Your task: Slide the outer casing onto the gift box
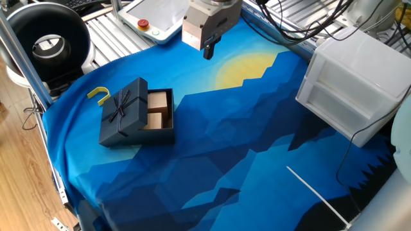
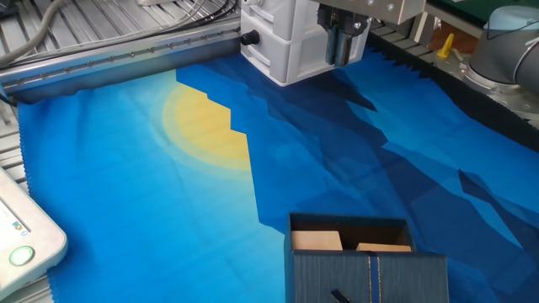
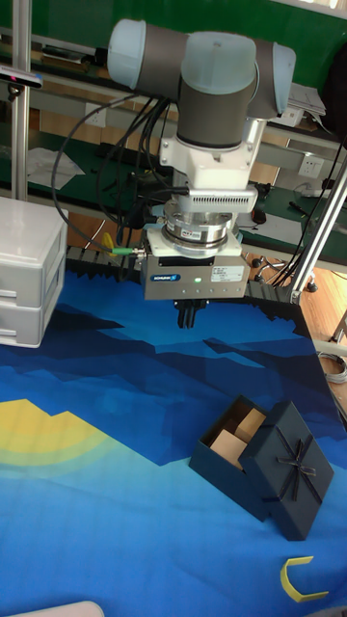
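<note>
The outer casing (image 1: 123, 110), dark navy with a ribbon bow, lies tilted over the left part of the gift box (image 1: 160, 110), whose tan compartments show on the right. The tall fixed view shows the casing (image 3: 294, 468) resting askew on the box (image 3: 234, 445). From the other fixed view, the box (image 2: 349, 238) is at the bottom edge with the casing (image 2: 370, 273) in front of it. My gripper (image 1: 209, 51) hangs high above the cloth, well away from the box, and its fingers look shut with nothing between them (image 3: 190, 316). It also appears at the top of the other fixed view (image 2: 344, 52).
A large white drawer unit (image 1: 356, 83) stands at the right of the cloth. A small yellow hook (image 1: 99, 95) lies just behind the casing. A white control pendant (image 1: 151, 19) and a black round device (image 1: 48, 38) sit off the cloth. A thin white rod (image 1: 314, 192) lies front right.
</note>
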Motion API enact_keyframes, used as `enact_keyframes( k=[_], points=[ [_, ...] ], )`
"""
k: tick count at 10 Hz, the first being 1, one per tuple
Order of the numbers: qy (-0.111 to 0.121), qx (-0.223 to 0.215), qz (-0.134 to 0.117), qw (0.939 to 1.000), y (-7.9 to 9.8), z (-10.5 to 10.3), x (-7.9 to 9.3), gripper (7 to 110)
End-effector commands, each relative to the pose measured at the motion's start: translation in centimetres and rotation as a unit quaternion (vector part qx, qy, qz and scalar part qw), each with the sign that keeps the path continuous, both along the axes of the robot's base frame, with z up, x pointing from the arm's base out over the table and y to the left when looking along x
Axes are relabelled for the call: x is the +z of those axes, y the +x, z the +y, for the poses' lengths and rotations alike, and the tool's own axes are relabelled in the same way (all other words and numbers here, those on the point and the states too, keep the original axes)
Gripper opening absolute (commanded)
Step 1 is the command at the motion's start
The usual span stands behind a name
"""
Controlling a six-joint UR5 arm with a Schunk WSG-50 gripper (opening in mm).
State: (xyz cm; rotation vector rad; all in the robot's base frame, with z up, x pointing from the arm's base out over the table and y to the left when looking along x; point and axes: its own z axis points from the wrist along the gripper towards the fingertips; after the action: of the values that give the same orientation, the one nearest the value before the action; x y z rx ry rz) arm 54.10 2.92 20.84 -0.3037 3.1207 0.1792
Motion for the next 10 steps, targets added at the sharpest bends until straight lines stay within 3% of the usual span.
enact_keyframes(
  k=[1, 10],
  points=[
    [0.009, 0.001, 0.004, 1.0000, -0.20, 0.31, 0.39, 7],
    [0.009, -0.004, 0.003, 0.9999, -0.18, 0.29, 0.37, 7]
  ],
)
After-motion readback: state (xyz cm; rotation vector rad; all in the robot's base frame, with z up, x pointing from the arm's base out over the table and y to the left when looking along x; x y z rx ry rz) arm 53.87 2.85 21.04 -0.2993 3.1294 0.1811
